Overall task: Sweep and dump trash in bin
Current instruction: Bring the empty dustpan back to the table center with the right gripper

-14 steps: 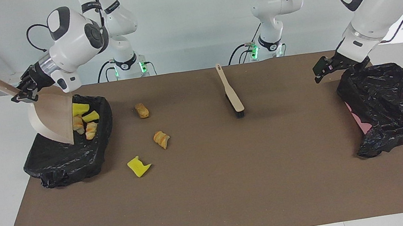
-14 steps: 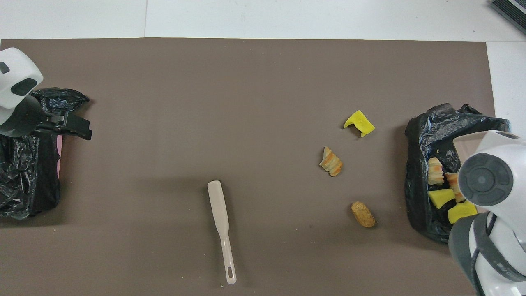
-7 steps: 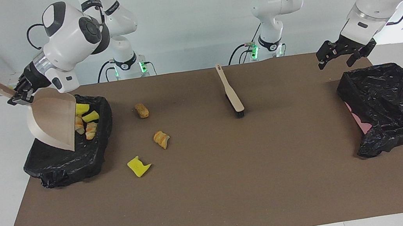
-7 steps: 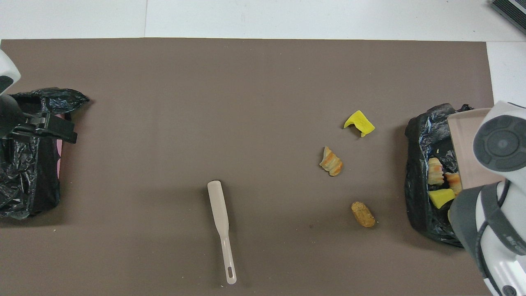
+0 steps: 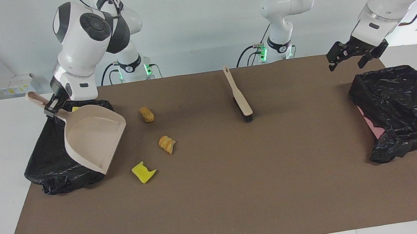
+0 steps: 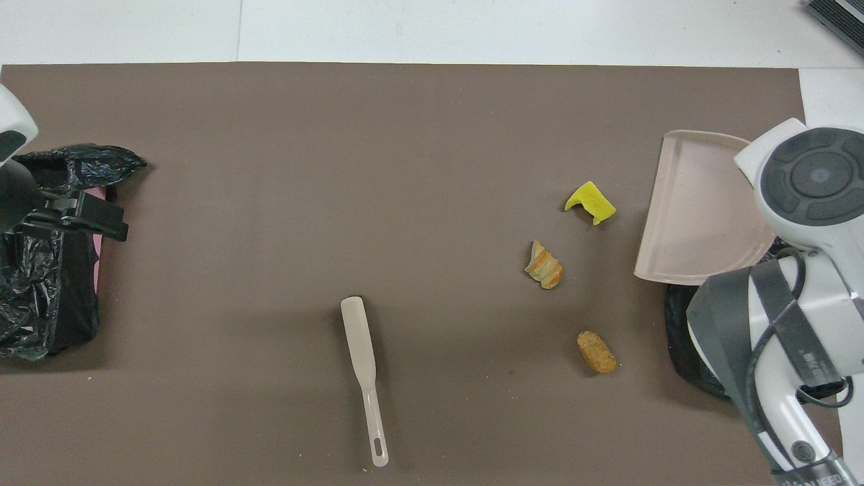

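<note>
A smooth beige plastic dustpan [image 5: 93,139] with a flat tray and low raised walls hangs tilted over the bin [image 5: 52,163] at the right arm's end of the table, its open lip pointing down toward the mat [image 5: 219,197]; the right gripper [image 5: 53,108] is clamped shut on the dustpan's handle. That bin is lined with crinkled, glossy black plastic, and the pan and arm cover nearly all of its inside, so only a sliver of yellow [image 5: 75,108] shows at the rim nearest the robots. Three scraps of trash lie loose on the matte brown mat just beside this bin: a rounded orange-brown bread-like lump [image 5: 146,114] nearest the robots, a ridged orange and pale lump [image 5: 167,144] farther out, and a bright yellow sponge chunk [image 5: 143,172] with a notched edge farthest out, close to the pan's lip. A brush [image 5: 239,94] with a long flat beige handle and black bristles lies near the middle of the mat, well apart from the scraps. At the left arm's end sits a second bin [image 5: 405,109], also wrapped in rumpled black plastic with a patch of pink showing at its side, and nothing can be seen in it. The left gripper [image 5: 351,57] hangs in the air over the mat by this bin's nearer rim, jaws spread and holding nothing. The wide stretch of mat farther from the robots lies bare out to its straight edge.
</note>
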You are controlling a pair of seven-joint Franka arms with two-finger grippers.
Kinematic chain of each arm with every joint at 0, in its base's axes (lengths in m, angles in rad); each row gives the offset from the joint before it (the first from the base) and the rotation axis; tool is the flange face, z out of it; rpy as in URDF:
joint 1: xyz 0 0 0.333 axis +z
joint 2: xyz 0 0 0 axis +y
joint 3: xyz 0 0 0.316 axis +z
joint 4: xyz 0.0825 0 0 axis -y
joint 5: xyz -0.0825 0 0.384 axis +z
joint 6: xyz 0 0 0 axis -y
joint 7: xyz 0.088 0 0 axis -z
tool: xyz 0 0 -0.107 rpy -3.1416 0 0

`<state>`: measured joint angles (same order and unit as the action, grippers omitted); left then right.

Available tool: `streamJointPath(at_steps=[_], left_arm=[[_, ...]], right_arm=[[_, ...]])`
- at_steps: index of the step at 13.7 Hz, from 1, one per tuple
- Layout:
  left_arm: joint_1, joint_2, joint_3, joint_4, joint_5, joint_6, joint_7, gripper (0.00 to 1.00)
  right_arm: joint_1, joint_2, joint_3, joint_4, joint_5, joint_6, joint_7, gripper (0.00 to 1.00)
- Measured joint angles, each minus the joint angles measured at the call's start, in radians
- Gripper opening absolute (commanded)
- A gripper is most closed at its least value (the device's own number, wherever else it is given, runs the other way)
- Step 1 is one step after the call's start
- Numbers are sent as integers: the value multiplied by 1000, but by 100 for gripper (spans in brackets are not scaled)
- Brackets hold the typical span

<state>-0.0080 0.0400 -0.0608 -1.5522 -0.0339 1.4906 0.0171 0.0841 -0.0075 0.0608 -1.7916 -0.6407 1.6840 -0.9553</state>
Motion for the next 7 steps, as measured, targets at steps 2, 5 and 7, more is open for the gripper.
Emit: streamJointPath(at_steps=[2, 5, 7], left_arm=[[0, -13, 0, -18, 0, 0, 0, 100], [0, -23, 0, -31, 0, 0, 0, 100], [0, -26, 0, -36, 1, 1, 0, 100]], right_arm=[[-1, 29, -1, 48, 168, 4, 130, 0], [40, 69, 2, 82, 310, 20, 440, 0], [122, 120, 5, 125, 383, 23, 691, 0]])
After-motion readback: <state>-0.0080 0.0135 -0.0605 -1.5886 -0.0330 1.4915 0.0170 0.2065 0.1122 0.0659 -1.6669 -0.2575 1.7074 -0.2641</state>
